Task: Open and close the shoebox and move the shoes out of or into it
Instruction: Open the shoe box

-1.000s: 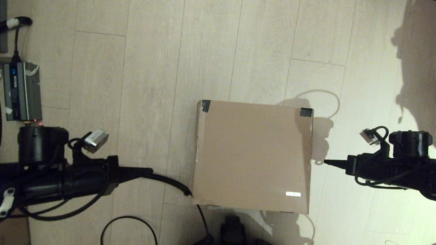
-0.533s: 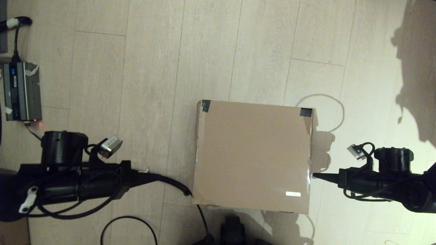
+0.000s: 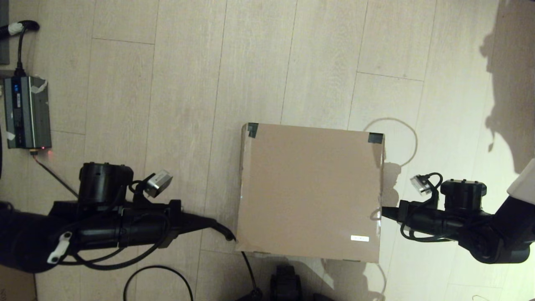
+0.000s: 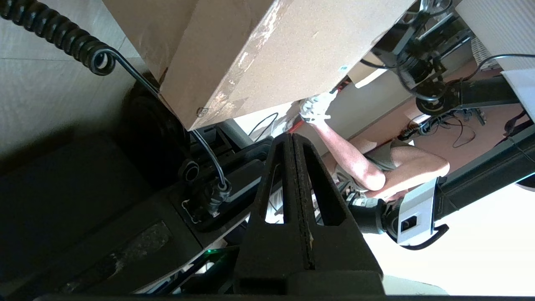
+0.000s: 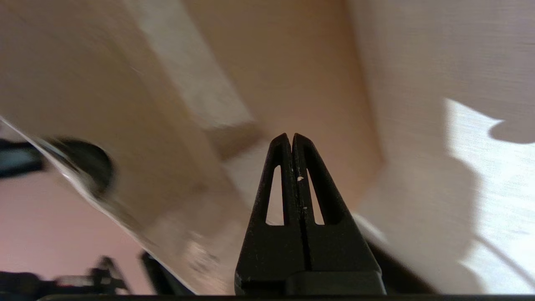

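The right pincer has its fingers pressed flat together with nothing between them, and its tip sits right at the right side wall of the shoebox, toward the box's near end; whether it actually touches the cardboard cannot be told. In the right wrist view the closed pincer points straight at the box wall, just off it.

The left pincer is likewise closed on nothing, its tip just beside the shoebox's near-left corner. The left wrist view shows the joined fingers aimed past that corner, with a coiled black cable hanging beside the box.

The shoebox stands on the pale wood floor with its lid down flat, dark tape patches on the two far lid corners and a small white label near the near-right corner. Well to the left of the box, a grey power unit lies on the floor.
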